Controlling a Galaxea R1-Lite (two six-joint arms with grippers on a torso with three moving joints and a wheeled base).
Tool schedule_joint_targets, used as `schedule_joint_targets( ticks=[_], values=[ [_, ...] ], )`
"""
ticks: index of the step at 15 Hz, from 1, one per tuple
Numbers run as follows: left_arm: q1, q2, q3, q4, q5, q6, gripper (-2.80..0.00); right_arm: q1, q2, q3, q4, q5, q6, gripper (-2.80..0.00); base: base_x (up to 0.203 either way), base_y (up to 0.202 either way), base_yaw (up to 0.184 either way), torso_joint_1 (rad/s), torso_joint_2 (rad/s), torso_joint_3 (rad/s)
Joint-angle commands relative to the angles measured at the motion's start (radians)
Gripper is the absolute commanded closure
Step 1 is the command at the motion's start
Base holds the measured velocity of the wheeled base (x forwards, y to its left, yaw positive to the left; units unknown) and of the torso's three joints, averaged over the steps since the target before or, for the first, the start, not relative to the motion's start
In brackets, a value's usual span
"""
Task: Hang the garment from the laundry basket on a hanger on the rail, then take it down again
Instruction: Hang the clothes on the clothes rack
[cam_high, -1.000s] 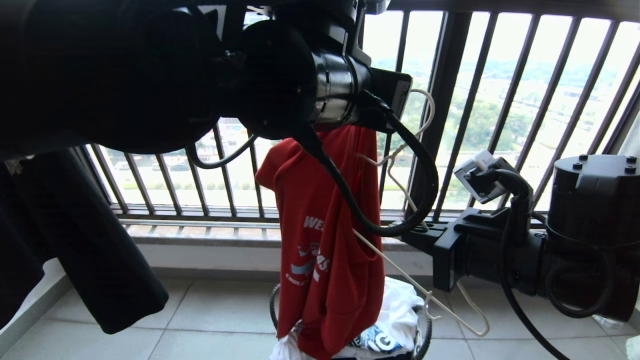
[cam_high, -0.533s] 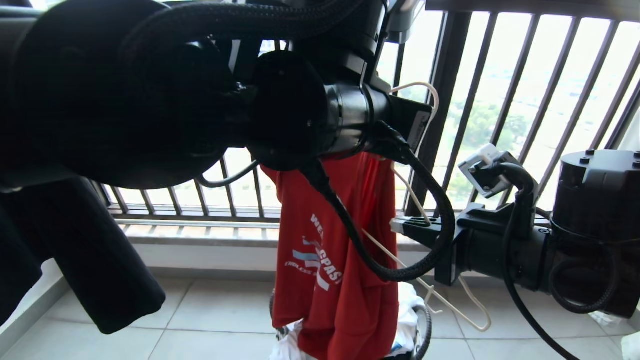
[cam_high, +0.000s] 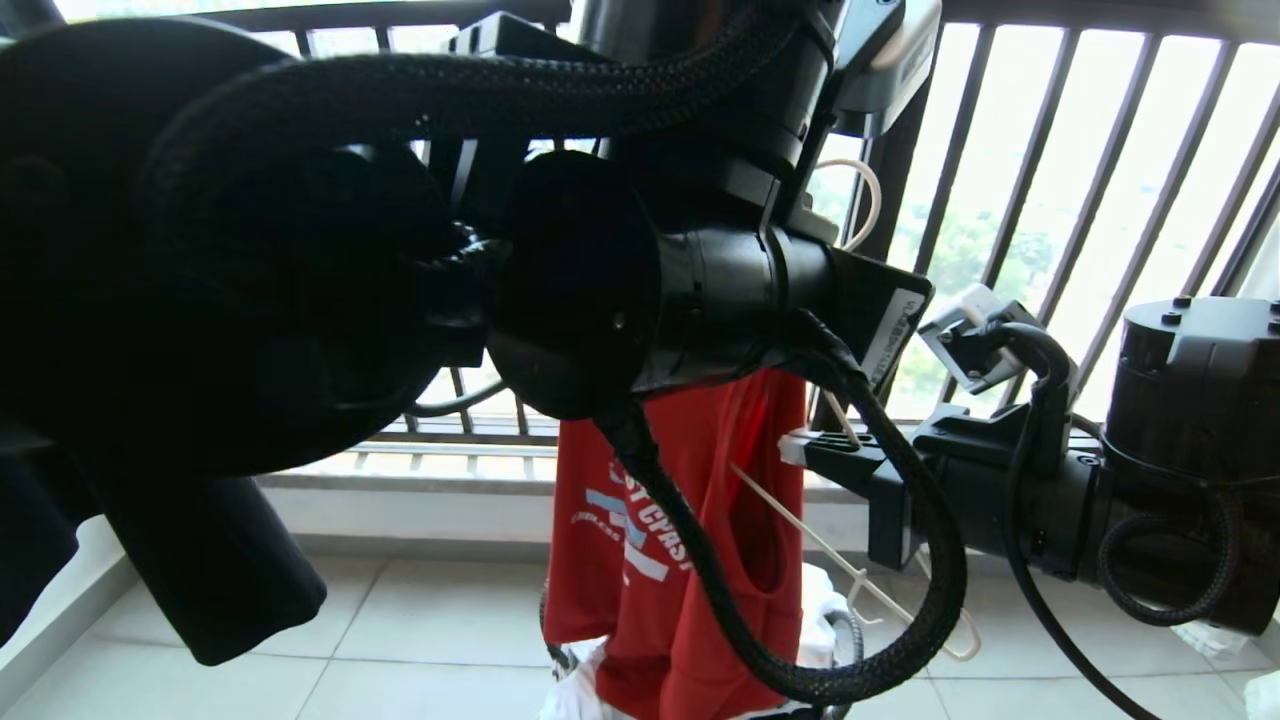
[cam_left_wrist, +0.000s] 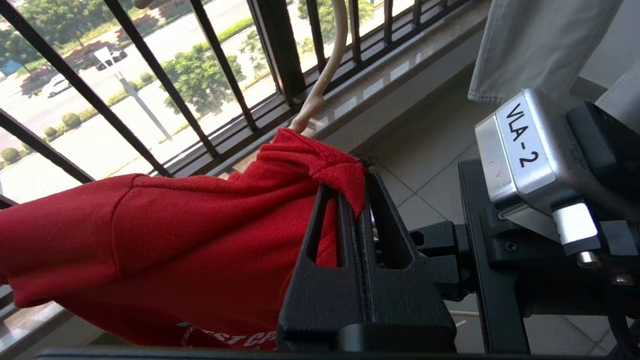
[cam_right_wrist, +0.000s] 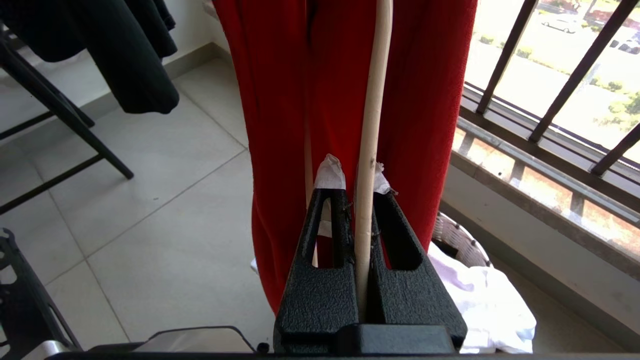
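Left hand (cam_left_wrist: 357, 200): fingers pressed together, pinching a bunched fold of the garment (cam_left_wrist: 150, 235) at its neck end, where the hanger (cam_left_wrist: 327, 75) stem is coming out of the cloth.
Right hand (cam_right_wrist: 362, 200): fingers closed narrow on one white arm of the hanger, with the red cloth hanging just behind it.
Garment: hanging in a long drape in front of the barred window, its lower hem reaching down into the laundry basket (cam_right_wrist: 457, 240), beside a white T-shirt (cam_right_wrist: 485, 295) lying there.
Step in hand: judging by this, the shirt is being worked onto the hanger.
How to do it well: the right hand should be keeping the hanger steady while the left is drawing the neck along the wire without snagging.
Clothes rail: not showing in any view.
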Motion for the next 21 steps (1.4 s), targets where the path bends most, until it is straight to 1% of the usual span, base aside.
schedule_joint_targets(
  ticks=[1, 6, 7, 12, 14, 16, 17, 20, 21],
  values=[
    [-0.009, -0.010, 0.011, 0.000, 0.003, 0.002, 0.00, 0.000, -0.002, 0.000, -0.004, 0.001, 0.000, 0.00, 0.000, 0.000, 0.000, 0.000, 0.00, 0.000],
    [-0.013, -0.026, 0.018, -0.002, 0.004, 0.006, 0.00, -0.013, -0.004, -0.005, -0.004, 0.001, 0.000, 0.00, 0.000, 0.000, 0.000, 0.000, 0.00, 0.000],
    [-0.014, -0.027, 0.021, -0.002, 0.004, 0.006, -2.80, -0.017, -0.004, -0.005, -0.004, 0.001, 0.000, 0.00, 0.000, 0.000, 0.000, 0.000, 0.00, 0.000],
    [-0.024, -0.054, 0.047, 0.008, 0.006, 0.008, -2.80, -0.037, -0.008, -0.013, -0.004, 0.001, 0.000, 0.00, 0.000, 0.000, 0.000, 0.000, 0.00, 0.000],
    [-0.033, -0.085, 0.062, 0.075, 0.009, 0.006, -2.80, -0.048, -0.012, -0.015, -0.004, 0.001, -0.001, 0.00, 0.000, 0.000, 0.000, 0.000, 0.00, 0.000],
    [-0.038, -0.131, 0.098, 0.103, 0.016, 0.002, -2.80, -0.055, -0.015, -0.020, -0.002, 0.002, -0.001, 0.00, 0.000, 0.000, 0.000, 0.000, 0.00, 0.000],
    [-0.040, -0.151, 0.110, 0.105, 0.026, 0.001, -2.80, -0.055, -0.015, -0.020, -0.002, 0.001, -0.001, 0.00, 0.000, 0.000, 0.000, 0.000, 0.00, 0.000],
    [-0.028, -0.223, 0.146, 0.106, 0.095, 0.001, -2.80, -0.058, -0.022, -0.021, -0.001, 0.001, 0.000, 0.00, 0.000, 0.000, 0.000, 0.000, 0.00, 0.000],
    [-0.002, -0.258, 0.161, 0.107, 0.102, 0.002, 0.00, -0.058, -0.027, -0.023, -0.001, 0.002, -0.001, 0.00, 0.000, 0.000, 0.000, 0.000, 0.00, 0.000]
  ],
)
